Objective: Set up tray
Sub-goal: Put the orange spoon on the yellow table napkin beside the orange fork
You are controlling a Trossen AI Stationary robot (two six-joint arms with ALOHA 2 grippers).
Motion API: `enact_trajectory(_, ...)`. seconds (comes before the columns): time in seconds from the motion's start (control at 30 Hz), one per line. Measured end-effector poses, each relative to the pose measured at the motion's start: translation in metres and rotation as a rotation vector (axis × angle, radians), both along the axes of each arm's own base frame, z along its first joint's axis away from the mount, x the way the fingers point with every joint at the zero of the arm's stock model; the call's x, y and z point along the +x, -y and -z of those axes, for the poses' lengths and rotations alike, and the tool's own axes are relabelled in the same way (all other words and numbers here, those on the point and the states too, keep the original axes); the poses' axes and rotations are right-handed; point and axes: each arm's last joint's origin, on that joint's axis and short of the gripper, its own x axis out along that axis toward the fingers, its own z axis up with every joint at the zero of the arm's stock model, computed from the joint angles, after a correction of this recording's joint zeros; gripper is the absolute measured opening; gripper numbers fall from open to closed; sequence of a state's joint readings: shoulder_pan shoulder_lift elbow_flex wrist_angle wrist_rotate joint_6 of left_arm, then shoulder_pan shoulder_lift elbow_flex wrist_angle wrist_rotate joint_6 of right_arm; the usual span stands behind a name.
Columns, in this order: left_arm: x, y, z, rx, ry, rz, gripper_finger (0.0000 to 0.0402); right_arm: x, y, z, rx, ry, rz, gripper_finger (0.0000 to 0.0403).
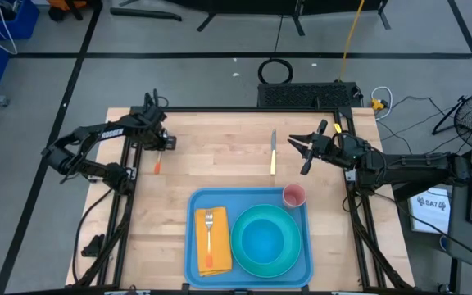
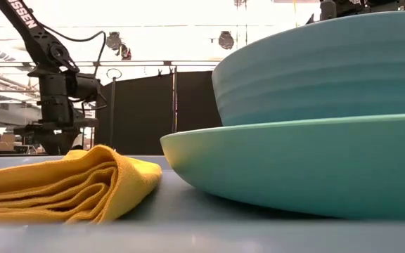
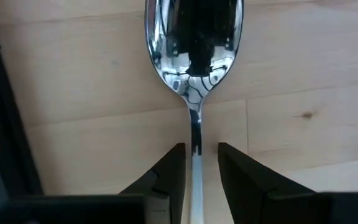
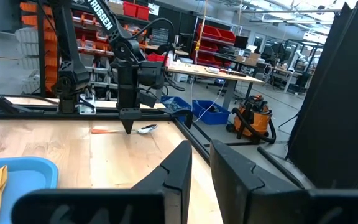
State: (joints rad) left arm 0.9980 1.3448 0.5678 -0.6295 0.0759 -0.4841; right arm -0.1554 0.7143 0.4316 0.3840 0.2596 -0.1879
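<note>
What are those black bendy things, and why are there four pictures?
They are two robot arms, each ending in a two-finger gripper. One picture looks down from above, one peeks from table height, and one comes from a camera on each wrist.

On the wooden table lies a light-blue tray holding a yellow napkin with a fork on it, a teal plate with a bowl and a small pink cup. A knife lies on the bare wood.

The left gripper is down over a shiny spoon, its fingers on either side of the handle with small gaps showing. The right gripper waits near the knife, holding nothing.
</note>
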Motion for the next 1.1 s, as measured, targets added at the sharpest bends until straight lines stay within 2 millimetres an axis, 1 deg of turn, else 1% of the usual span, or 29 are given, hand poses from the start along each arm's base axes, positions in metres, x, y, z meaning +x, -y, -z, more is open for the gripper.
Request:
enact_trajectory(0.13,0.002,0.004,0.002,-0.011,-0.038,0.017,0.0092,0.000,0.000,0.000,0.000,-0.001,0.000,0.0050)
enact_trajectory(0.2,0.002,0.005,0.002,-0.016,-0.051,0.025,0.0064,0.000,0.000,0.000,0.000,-0.001,0.000,0.0050)
enact_trajectory(0.27,0.002,0.007,0.002,-0.023,-0.068,0.039,0.0023,0.000,0.000,0.000,0.000,-0.001,-0.001,0.0050)
enact_trajectory(0.3,0.003,0.008,0.003,-0.022,-0.078,0.044,0.0016,0.000,0.000,0.000,0.000,-0.002,0.000,0.0050)
enact_trajectory(0.43,0.005,0.011,0.002,-0.023,-0.081,0.059,0.0010,0.000,0.000,0.000,0.001,-0.004,0.000,0.0050)
enact_trajectory(0.53,0.010,0.018,-0.003,-0.034,-0.041,0.103,0.0010,0.000,0.000,0.001,0.006,-0.003,0.000,0.0050)
enact_trajectory(0.63,0.019,0.035,-0.014,-0.094,0.065,0.165,0.0010,0.000,0.000,0.001,0.007,-0.005,0.000,0.0050)
enact_trajectory(0.7,0.027,0.045,-0.026,-0.061,0.134,0.195,0.0010,0.000,0.000,0.001,0.007,-0.004,0.000,0.0050)
enact_trajectory(0.77,0.036,0.060,-0.037,-0.039,0.209,0.223,0.0010,0.000,0.000,0.001,0.008,-0.006,0.000,0.0050)
enact_trajectory(0.87,0.046,0.088,-0.052,-0.049,0.316,0.256,0.0010,0.000,0.000,0.001,0.007,-0.005,0.000,0.0050)
enact_trajectory(0.97,0.061,0.116,-0.069,-0.017,0.480,0.271,0.0010,0.000,0.000,0.001,0.005,-0.006,-0.001,0.0050)
enact_trajectory(1.1,0.078,0.155,-0.082,-0.023,0.641,0.266,0.0010,0.000,0.000,0.001,0.005,-0.006,-0.001,0.0050)
